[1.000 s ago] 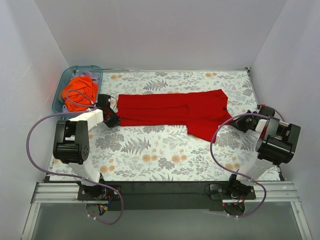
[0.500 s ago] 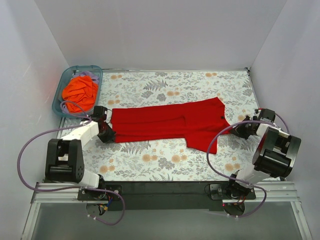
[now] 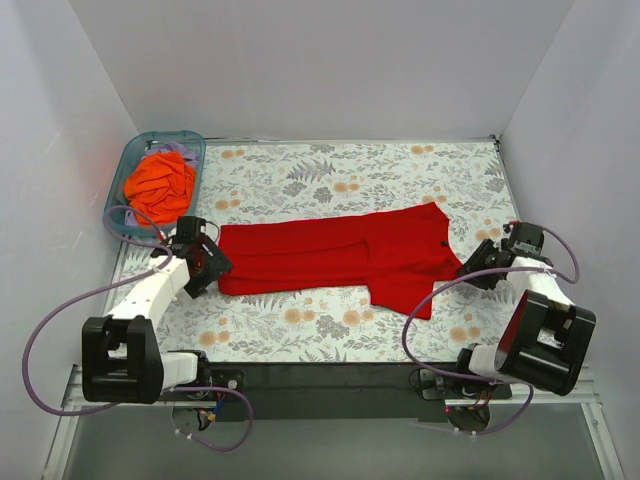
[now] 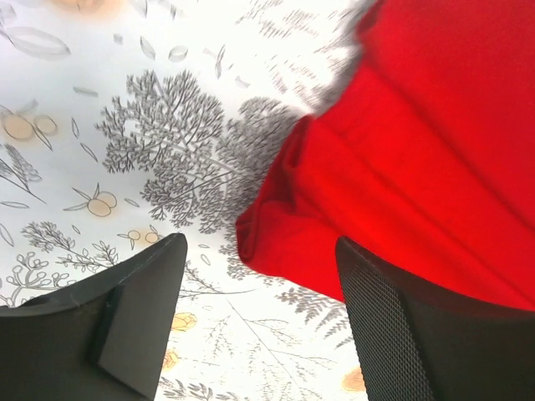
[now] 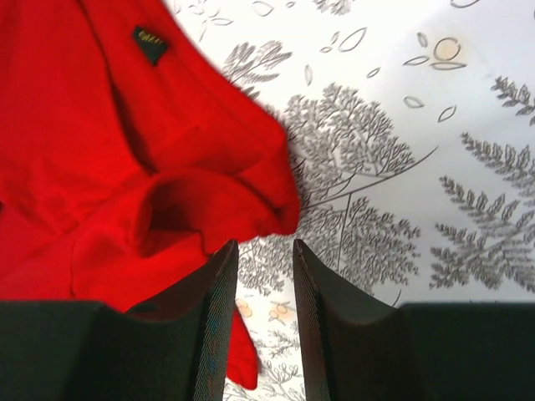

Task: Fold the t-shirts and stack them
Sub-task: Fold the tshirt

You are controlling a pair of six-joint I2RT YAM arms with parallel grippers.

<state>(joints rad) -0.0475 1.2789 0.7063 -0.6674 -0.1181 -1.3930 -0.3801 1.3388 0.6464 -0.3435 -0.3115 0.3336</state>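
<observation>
Garment: red t-shirt (image 3: 335,255), laid across the middle of the counter (image 3: 350,170) as a long narrow band folded lengthwise, with one flap protruding at its near right edge; orange t-shirt (image 3: 160,185) is kept bunched in the teal bin (image 3: 118,185) at the far left corner. Left tool (image 4: 259,246) is spread wide at the band's left end and right tool (image 5: 266,251) is parted narrowly just off the tagged end, nothing being pinched by either. Step in hand is judged to be the lengthwise fold of the first shirt; next, the ends would need to be gripped anew and carried across in a crosswise fold.
</observation>
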